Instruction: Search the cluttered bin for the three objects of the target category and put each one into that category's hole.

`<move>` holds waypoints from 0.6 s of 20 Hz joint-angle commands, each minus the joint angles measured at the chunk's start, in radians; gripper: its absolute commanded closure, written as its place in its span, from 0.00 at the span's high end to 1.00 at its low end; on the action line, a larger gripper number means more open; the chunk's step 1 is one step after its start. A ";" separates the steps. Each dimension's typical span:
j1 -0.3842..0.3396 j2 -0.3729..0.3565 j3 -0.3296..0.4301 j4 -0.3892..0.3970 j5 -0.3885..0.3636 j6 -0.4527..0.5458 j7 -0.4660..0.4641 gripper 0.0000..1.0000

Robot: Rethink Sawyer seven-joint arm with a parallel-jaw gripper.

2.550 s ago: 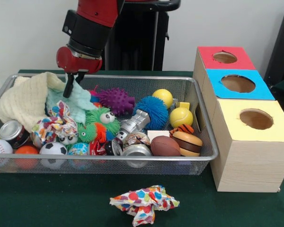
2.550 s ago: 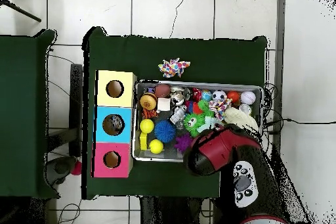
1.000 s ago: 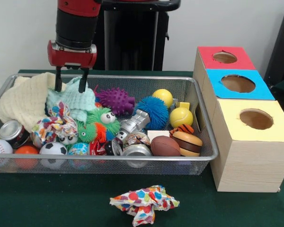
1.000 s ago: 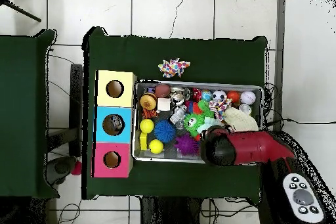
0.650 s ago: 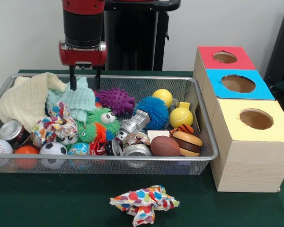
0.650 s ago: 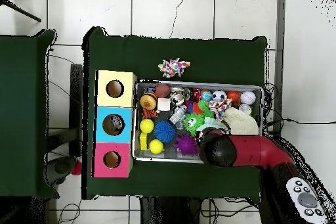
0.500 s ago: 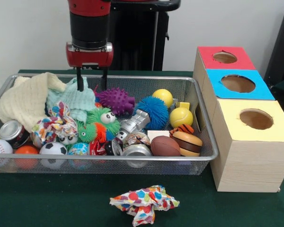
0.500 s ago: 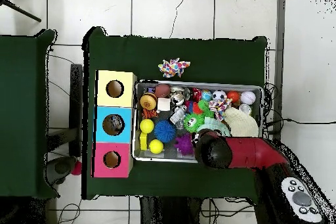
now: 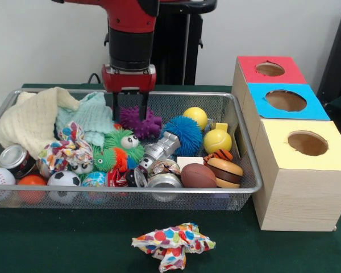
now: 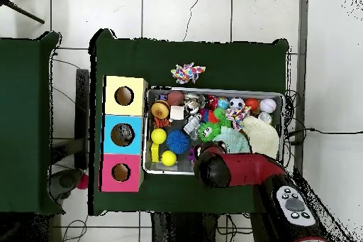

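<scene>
Gripper [image 9: 129,111] hangs over the wire bin's [image 9: 245,170] back half, fingers spread apart, straddling the purple spiky ball [image 9: 140,120], nothing held. Left: cream cloth [image 9: 28,119], mint cloth [image 9: 91,116]. Right of it: blue spiky ball [image 9: 182,132], then red [image 9: 270,69], blue [image 9: 285,100] and yellow [image 9: 307,143] holes beside the bin.

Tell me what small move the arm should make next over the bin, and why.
Probably a short straight descent. The end effector hangs open right above the purple spiky ball at the back of the wire bin, its fingers straddling the ball's top. Lowering a little would bring the ball between them for closing.
</scene>
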 commanded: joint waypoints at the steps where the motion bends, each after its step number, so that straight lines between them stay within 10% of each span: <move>1: 0.028 0.088 -0.076 -0.019 0.056 -0.113 0.265 1.00; 12: 0.061 0.143 -0.135 -0.028 0.089 -0.207 0.198 1.00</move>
